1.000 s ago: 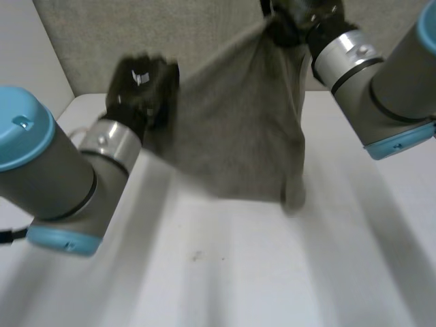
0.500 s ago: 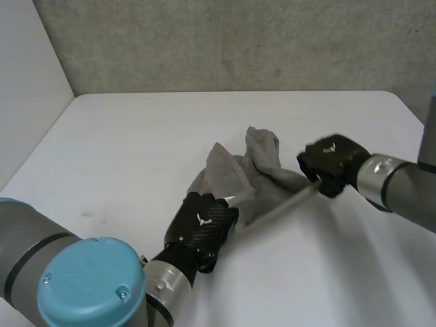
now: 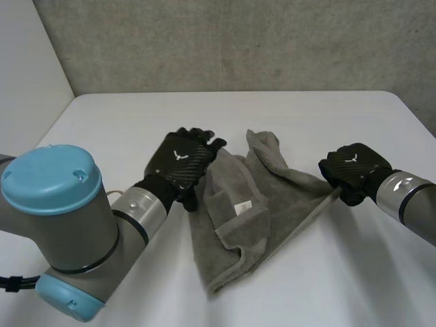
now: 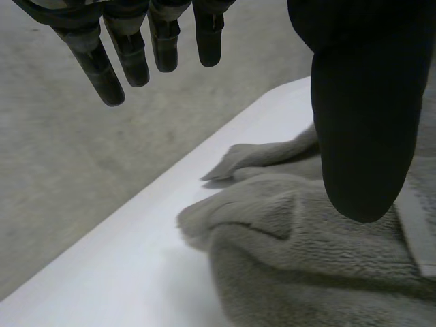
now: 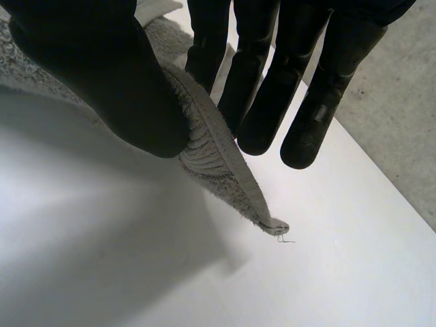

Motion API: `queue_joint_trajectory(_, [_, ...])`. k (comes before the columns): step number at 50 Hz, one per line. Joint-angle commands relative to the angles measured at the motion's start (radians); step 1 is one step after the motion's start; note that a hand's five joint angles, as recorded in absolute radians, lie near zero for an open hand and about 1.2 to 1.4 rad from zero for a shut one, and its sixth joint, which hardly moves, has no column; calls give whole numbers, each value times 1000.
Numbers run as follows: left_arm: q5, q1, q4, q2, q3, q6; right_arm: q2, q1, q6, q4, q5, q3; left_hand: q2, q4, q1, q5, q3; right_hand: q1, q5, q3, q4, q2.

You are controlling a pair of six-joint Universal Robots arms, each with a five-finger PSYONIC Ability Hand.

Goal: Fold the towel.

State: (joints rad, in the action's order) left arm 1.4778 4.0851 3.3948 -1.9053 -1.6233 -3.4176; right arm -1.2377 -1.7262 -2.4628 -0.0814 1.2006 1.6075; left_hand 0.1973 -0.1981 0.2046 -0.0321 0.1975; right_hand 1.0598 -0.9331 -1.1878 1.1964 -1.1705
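Towel (image 3: 226, 238) corner pinched by right hand (image 3: 354, 167), left hand (image 3: 180, 161) spread above its edge

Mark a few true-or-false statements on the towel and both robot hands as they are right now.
1. The right robot hand pinches an edge of the grey towel between thumb and fingers. True.
2. The left robot hand grips the towel in curled fingers. False: its fingers are straight and hold nothing, with the towel below it.
3. The towel lies folded flat in a neat rectangle. False: it lies rumpled on the white table.
4. A white label shows on the towel. True.
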Motion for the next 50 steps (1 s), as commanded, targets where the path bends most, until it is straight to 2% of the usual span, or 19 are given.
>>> queue_joint_trajectory(1, [-209,11,3,-58,-1,-6,4,10,1,26,0,17,60,-59,53,-51,60,337,-289,-209,200,-226])
queue_joint_trajectory(2, [-209,11,3,-58,-1,-6,4,10,1,26,0,17,60,-59,53,-51,60,337,-289,-209,200,-226])
queue_joint_trajectory(4, [-282,11,8,-78,2,-8,4,10,1,28,0,19,133,-132,126,-124,133,337,-289,-209,200,-226])
queue_joint_trajectory(5, [-283,11,8,-78,2,-8,4,10,1,28,0,19,134,-133,126,-124,133,337,-289,-209,200,-226])
queue_joint_trajectory(7, [-347,12,11,-104,5,-21,4,8,1,28,0,19,274,-273,267,-265,274,337,-289,-209,200,-226])
queue_joint_trajectory(12, [-387,17,9,-130,2,-64,4,8,1,28,0,25,360,-359,352,-350,359,337,-289,-209,200,-226])
queue_joint_trajectory(27, [-390,17,-2,-199,-27,-298,9,11,1,37,0,37,360,-359,352,-350,359,337,-289,-209,200,-226])
queue_joint_trajectory(36, [-390,17,8,-230,-9,-302,12,11,1,37,0,40,392,-391,385,-383,392,337,-289,-209,200,-226])
queue_joint_trajectory(50, [-392,8,11,-288,45,-302,23,10,2,46,0,48,597,-597,590,-588,597,337,-289,-209,200,-226])
